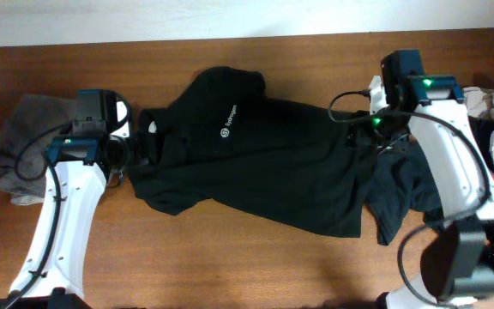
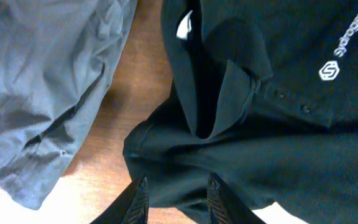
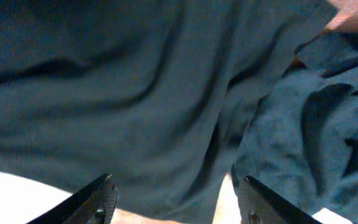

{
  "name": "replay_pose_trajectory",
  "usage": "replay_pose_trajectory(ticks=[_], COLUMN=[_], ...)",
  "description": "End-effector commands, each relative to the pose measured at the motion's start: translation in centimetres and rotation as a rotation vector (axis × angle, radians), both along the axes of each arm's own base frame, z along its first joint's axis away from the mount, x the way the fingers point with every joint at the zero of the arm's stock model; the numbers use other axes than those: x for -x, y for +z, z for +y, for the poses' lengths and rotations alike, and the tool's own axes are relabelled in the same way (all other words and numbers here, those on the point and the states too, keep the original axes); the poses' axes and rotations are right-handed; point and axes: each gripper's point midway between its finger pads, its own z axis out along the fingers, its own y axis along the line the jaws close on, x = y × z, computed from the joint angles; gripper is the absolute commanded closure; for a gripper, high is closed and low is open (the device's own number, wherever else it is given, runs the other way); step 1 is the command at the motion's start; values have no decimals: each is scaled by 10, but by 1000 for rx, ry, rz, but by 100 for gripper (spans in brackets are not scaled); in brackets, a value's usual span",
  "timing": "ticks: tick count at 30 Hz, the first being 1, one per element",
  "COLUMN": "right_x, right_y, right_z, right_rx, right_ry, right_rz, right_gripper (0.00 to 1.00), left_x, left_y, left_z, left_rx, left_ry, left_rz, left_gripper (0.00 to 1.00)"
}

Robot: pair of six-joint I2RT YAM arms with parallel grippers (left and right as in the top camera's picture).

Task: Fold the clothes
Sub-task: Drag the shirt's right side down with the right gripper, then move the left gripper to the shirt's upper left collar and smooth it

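Black T-shirt (image 3: 135, 93) beneath right tool (image 3: 174, 200)

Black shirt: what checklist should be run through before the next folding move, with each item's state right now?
1. Left gripper open: ok, jaws apart above the shirt's edge.
2. Right gripper open: ok, jaws wide, no cloth pinched.
3. Black shirt lying flat: not ok, skewed, creased and bunched near the left gripper.
4. Collar laid flat: not ok, one flap stands up.
5. Grey garment clear of the shirt: ok, bare table shows between them.
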Motion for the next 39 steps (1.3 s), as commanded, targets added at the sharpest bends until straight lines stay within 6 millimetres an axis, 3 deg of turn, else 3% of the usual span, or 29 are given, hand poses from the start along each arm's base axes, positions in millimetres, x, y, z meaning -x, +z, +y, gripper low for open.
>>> replay_pose_trajectory(ticks=[1,3,6,13,16,19,21,27,31,35,37,39], right_x=[-9,-18,-25,-39,-39,-39,-39,-39,-40,-45,-50,-56], right_y=[-33,-49,-67,-77,-77,-77,-77,-77,-77,-76,-76,-77], right_z=[4,11,14,17,21,25,27,28,28,27,26,17], right_rx=[-31,-70,-90,-103,-108,-107,-106,-106,-105,-102,-95,-51], right_ry=[-12,-7,-5,1,12,24,36,38,38,37,32,-9], right_rz=[68,80,98,68,64,63,60,60,58,36,15,-2], right_gripper=[32,34,34,32,32,32,32,33,33,33,33,33], left_x=[-26,-45,-66,-110,-132,-137,-137,-130,-121,-110,-95,-81], left_y=[22,27,17,-37,-66,-83,-99,-151,-168,-185,-193,-198], left_z=[-28,-40,-51,-110,-132,-141,-141,-127,-116,-64,-35,-19], left_rx=[97,121,107,133,141,142,133,104,101,-8,-52,-36], left_ry=[-182,-251,-302,-548,-598,-613,-607,-567,-539,-283,-122,-34], left_rz=[-143,-218,-253,-313,-358,-357,-332,-217,-147,-16,67,131], left_gripper=[67,63,61,61,73,97,100,100,100,100,100,100])
